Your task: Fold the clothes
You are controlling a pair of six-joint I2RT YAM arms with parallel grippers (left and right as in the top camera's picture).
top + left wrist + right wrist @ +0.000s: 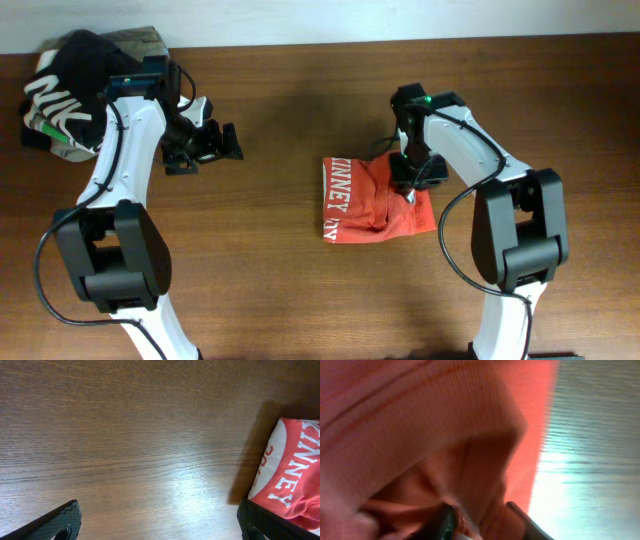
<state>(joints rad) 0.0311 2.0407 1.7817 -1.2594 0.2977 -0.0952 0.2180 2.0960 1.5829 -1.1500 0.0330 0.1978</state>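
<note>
The right gripper [410,188] is down on the right part of the red-orange short-sleeved cotton T-shirt with white block lettering [365,205], just inside the cloth's ragged right edge. The T-shirt lies as a folded bundle a little right of the middle of the brown wooden table [300,290]. Its left edge, which carries the lettering, is straight. Bare wood lies open on its left, near and far sides, while the right arm itself crowds the right side.

In the right wrist view the right gripper [485,522] has its two dark fingers [445,522] still close together but opening, with loose fabric [445,425] between them. The cloth bunches up toward the camera, and a strip of table shows at the right. This view is blurred.

The left gripper [205,142] is over bare wood well left of the T-shirt, touching nothing. Its fingertips [62,517] sit at the two lower corners of the left wrist view, spread wide and empty, with only wood grain between them.

In the far-left corner a black garment with big white letters [60,85] is heaped against a khaki-olive garment [145,42], both behind the left arm.

The overhead view hides the right jaws under the wrist, and only the right wrist view shows them opening at the cloth. The left wrist view shows the T-shirt's [295,475] left edge close up, with letters ending "NNEY" and a shadow on the wood beside it.
</note>
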